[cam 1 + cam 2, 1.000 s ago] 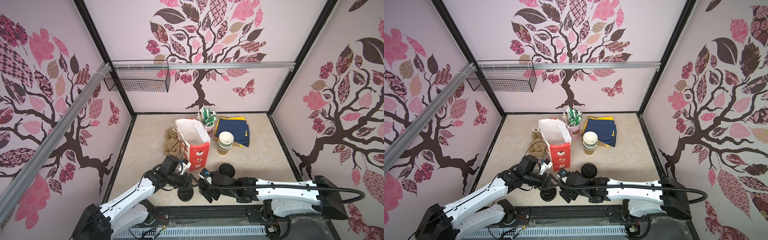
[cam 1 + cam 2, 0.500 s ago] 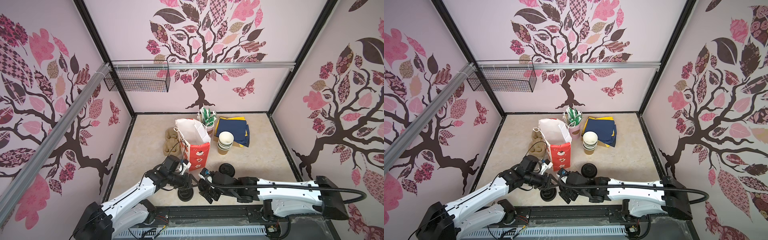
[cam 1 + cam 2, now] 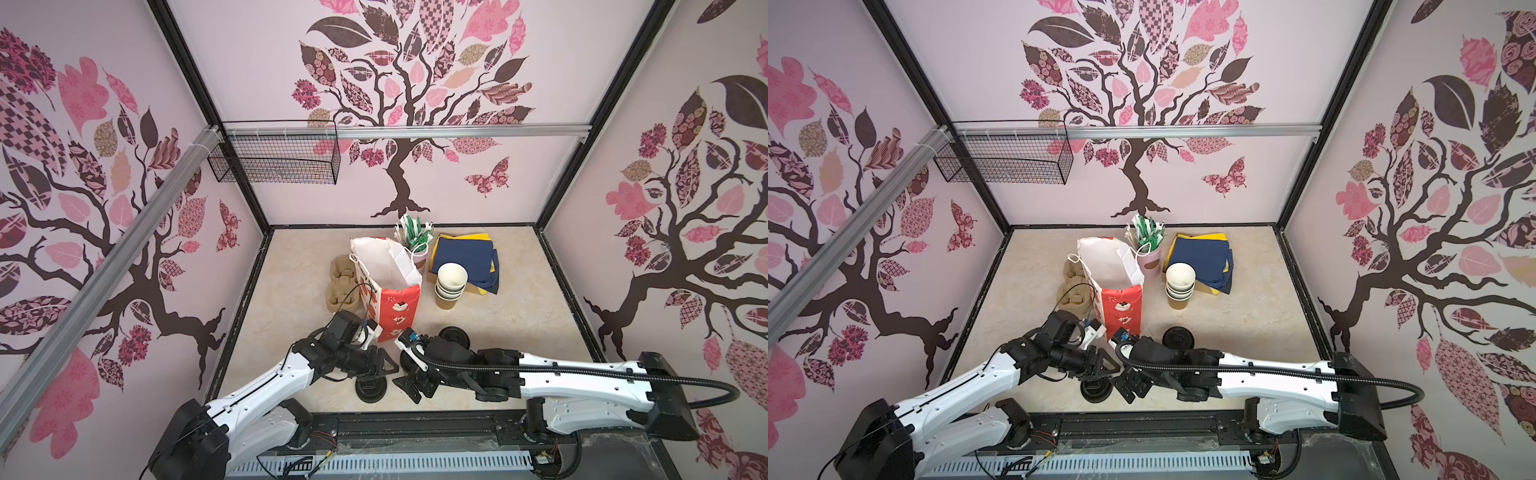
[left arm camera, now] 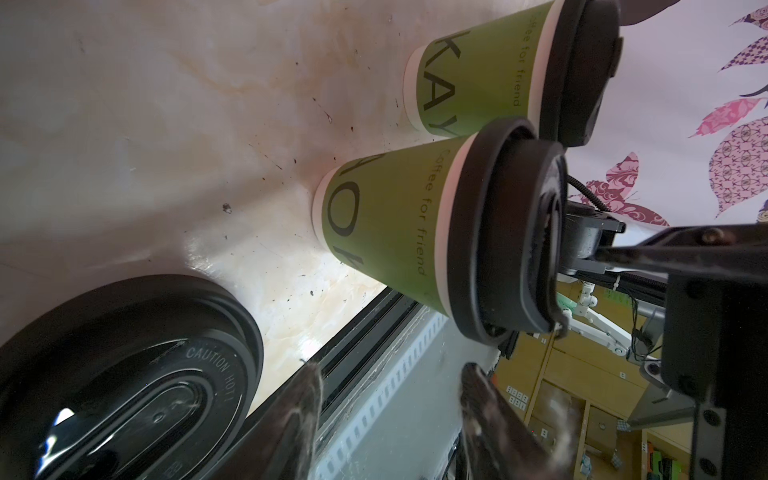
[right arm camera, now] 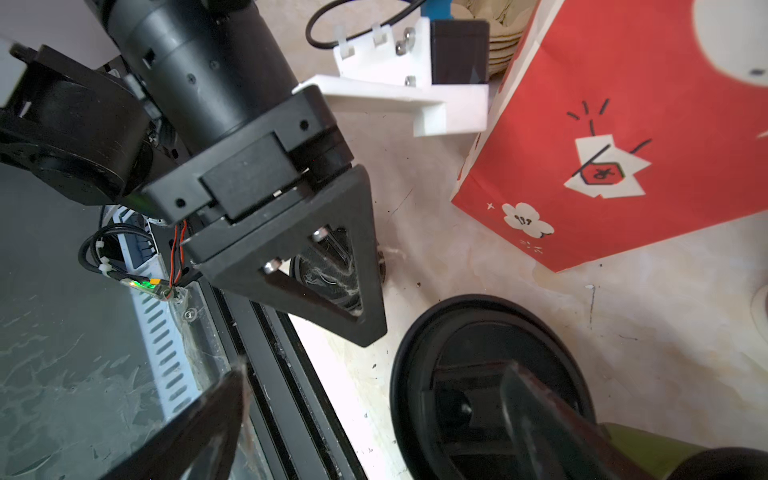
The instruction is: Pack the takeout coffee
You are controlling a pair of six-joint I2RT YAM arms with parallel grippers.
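Takeout coffee cups (image 4: 386, 232) are in no grip. My right gripper (image 5: 374, 370) stands wide open, one finger (image 5: 540, 415) across a cup's lid (image 5: 453, 336). My left gripper (image 4: 390, 374) is open and empty, beside a loose black lid (image 4: 124, 374). Both cups are tapered green paper with glossy plastic lids, upright at the table (image 4: 166, 124) edge, ahead of the left gripper.

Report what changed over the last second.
The right gripper rose a little; nothing was taken or released. The left gripper and right gripper are still near the front edge of the table, jaws open, holding nothing. The lidded cups, black lid and paper bag stand as before.
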